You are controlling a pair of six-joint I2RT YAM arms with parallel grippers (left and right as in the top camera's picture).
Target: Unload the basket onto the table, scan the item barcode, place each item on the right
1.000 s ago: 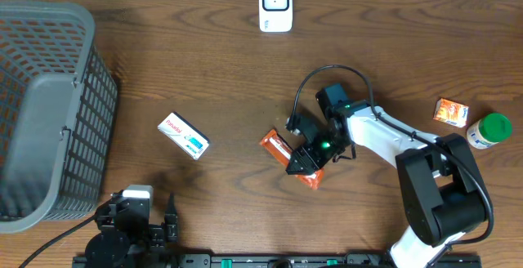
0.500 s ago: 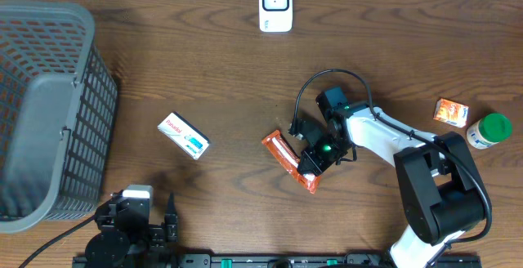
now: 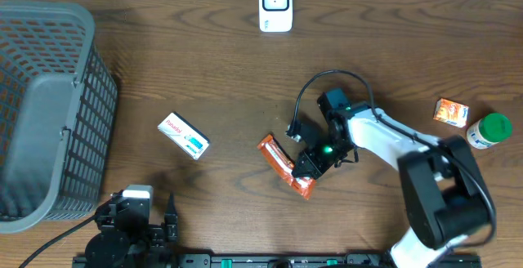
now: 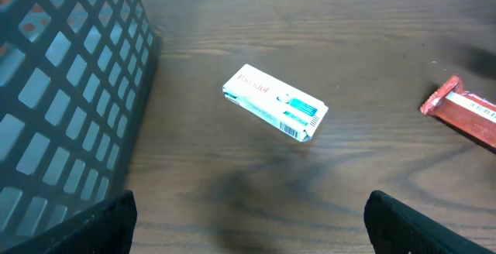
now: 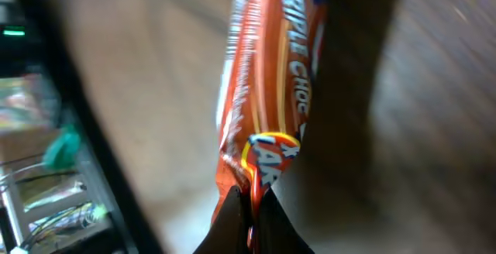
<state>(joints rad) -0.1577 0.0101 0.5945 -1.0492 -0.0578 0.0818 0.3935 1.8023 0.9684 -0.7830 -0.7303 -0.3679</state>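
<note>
- Right gripper (image 3: 305, 172) is clamped tight on the orange snack bar (image 3: 277, 154), low in the middle of the table (image 3: 204, 64).
- In the right wrist view we see the fingertips (image 5: 232, 221) pinched together on the wrapper's near end. The rest of the bar (image 5: 267, 84) runs away from them toward the top of the frame.
- That view is blurred. We can only read part of the wrapper print, and no barcode is visible.
- From overhead, the bar lies diagonally, with its free end pointing up-left and its gripped end down-right.
- We cannot tell whether the bar is off the wood or resting on it.
- The scanner (image 3: 275, 4) stands at the far edge of the table, well apart from the bar.
- Left gripper (image 4: 249, 207) is spread wide and holds nothing. Its dark fingers (image 4: 89, 224) sit at the lower corners of its own view.
- The left arm (image 3: 122, 223) sits at the near-left edge of the table.
- A white and blue box (image 4: 276, 104) lies flat on the wood, between the grey basket (image 3: 49, 113) and the bar, touching neither.
- On the far right, a small orange box (image 3: 450, 112) lies just beside a green-capped bottle (image 3: 489, 131). Both are well apart from the right gripper.
</note>
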